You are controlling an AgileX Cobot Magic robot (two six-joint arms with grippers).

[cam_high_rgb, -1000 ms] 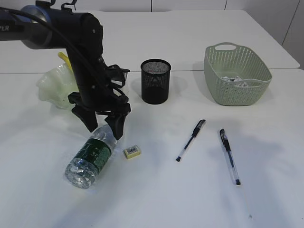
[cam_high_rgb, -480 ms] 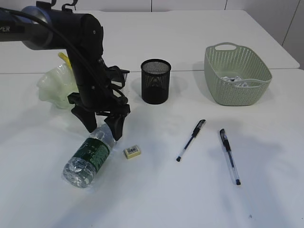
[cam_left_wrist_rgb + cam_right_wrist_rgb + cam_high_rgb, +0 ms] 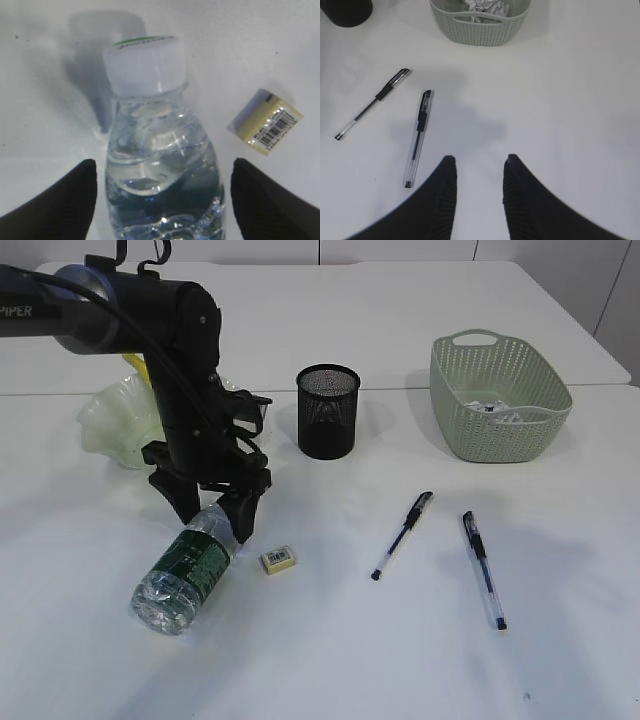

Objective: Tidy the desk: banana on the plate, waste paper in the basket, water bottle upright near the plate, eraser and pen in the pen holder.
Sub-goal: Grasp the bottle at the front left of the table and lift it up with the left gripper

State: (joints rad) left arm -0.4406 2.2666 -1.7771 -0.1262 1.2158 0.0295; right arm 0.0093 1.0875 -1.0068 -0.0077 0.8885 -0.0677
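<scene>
Since a second ago my left arm has dropped a little, and the water bottle [image 3: 185, 572] has shifted slightly toward the near-left. My left pincer [image 3: 211, 508] is spread wide and released, one finger on each side of the bottle's neck, not pressing it as far as I can tell. The bottle lies on its side on the table [image 3: 330, 660], white cap toward the pen holder, with the eraser [image 3: 278, 559] just beside it.

The green basket [image 3: 455, 410] holds crumpled paper [image 3: 497, 410]. The black mesh pen holder [image 3: 327, 411] stands upright; I cannot see inside it. A yellow bit, likely the banana [image 3: 135, 364], shows behind my arm above the plate; the rest is hidden.

Two pens [image 3: 402, 534] [image 3: 483, 568] lie loose on the table, apart from each other. My right pincer [image 3: 477, 170] hangs partly parted over bare table, grasping nothing; the outside camera does not show it.
</scene>
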